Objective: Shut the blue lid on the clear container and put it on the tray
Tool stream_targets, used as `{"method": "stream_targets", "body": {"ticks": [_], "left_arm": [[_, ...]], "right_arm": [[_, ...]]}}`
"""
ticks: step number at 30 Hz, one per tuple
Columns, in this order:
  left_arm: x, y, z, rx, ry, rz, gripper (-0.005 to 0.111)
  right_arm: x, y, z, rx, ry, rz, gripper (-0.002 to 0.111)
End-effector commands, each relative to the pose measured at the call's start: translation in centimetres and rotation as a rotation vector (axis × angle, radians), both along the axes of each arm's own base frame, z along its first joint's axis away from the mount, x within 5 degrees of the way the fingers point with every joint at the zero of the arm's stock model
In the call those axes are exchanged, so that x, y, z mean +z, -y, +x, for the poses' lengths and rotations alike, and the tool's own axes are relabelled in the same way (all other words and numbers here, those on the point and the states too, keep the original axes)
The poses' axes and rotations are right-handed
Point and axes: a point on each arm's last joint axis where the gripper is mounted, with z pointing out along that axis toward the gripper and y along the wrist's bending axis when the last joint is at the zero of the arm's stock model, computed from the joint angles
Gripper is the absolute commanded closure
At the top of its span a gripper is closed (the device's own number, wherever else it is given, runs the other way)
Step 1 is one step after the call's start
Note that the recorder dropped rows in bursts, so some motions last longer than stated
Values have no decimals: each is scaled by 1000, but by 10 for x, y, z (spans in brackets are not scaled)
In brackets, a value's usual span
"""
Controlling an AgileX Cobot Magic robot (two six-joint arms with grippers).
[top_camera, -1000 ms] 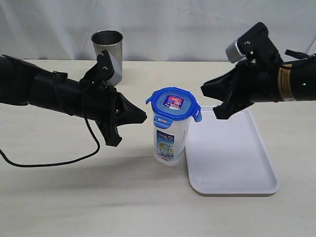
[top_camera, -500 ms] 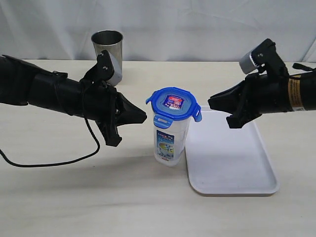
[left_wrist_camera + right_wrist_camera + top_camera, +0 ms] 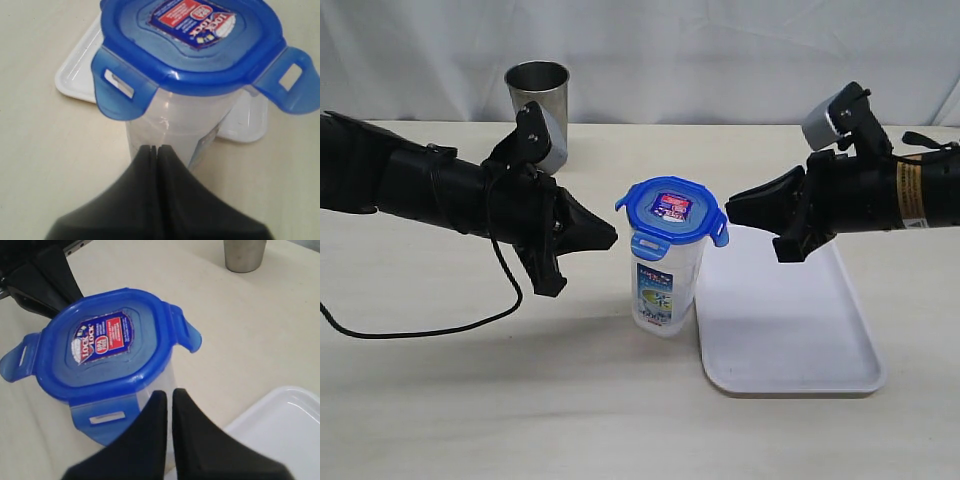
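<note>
A: Now, item one?
B: Container [image 3: 665,285], upright on surface [image 3: 520,400] just beside tray [image 3: 790,330]; lid [image 3: 672,210] on top, side tabs flared.
A: And either side?
B: Left end effector [image 3: 612,238], right end effector [image 3: 731,208]: both pressed together, empty, flanking container.

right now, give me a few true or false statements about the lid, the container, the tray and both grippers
The blue lid sits on the clear container. True.
The clear container stands on the tray. False: it stands on the table beside the tray.
The left gripper holds the blue lid. False: the left gripper is shut, empty, apart from it.
The right gripper is shut. True.
The steel cup lies on its side. False: the steel cup stands upright.
</note>
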Motion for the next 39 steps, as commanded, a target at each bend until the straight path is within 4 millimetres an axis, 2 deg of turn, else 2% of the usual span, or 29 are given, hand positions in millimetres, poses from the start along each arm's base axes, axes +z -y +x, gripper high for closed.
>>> {"method": "stream_targets", "body": {"ticks": [1,12,25,35,39], "left_arm": [[1,1,0,-19,26,2,107],[1,1,0,-19,26,2,107],[1,1,0,-19,26,2,107],[0,1,0,-20,28,6,107],[-6,-7,10,103,57,87,107]], "right_arm": [[0,1,-1,0,-2,15,104],[-9,1,-3,7,-50,11,104],[-7,-2,-6,43,-61,33,104],[-9,1,-3,3,-53,-1,104],[-11,4,-1,-20,-49,-22,104]]}}
